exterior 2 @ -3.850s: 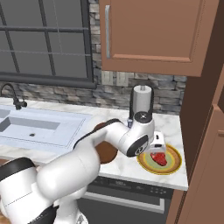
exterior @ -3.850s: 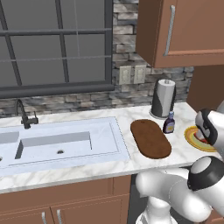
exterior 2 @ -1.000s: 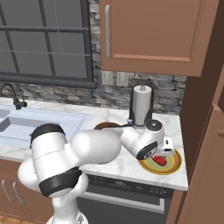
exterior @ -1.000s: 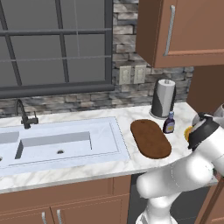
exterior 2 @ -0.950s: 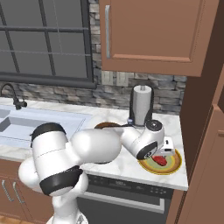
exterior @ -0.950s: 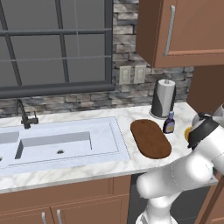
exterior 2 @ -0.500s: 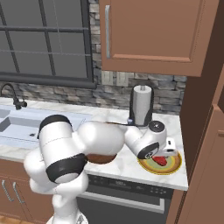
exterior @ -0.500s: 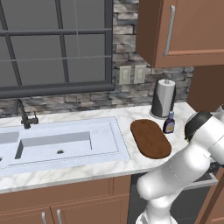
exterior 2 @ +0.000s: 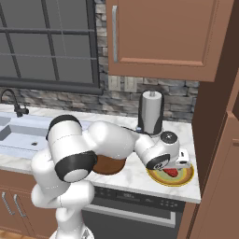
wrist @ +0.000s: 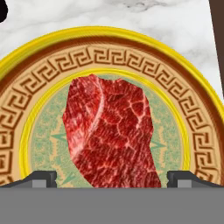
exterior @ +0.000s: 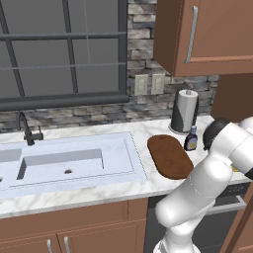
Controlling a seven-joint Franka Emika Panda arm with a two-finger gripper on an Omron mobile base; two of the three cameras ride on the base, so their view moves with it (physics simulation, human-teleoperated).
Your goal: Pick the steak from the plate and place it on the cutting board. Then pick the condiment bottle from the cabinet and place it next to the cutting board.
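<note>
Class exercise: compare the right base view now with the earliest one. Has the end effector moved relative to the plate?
Yes. The end effector has come down and to the right, still over the steak lying on the plate.

Steak (wrist: 111, 133) lies on the plate (wrist: 175, 92) at frame centre; right base view: cutting board (exterior 2: 109, 164) left of it

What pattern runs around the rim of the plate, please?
A brown Greek-key band on tan, edged in yellow, circles the plate rim; the hand view shows it best.
</note>
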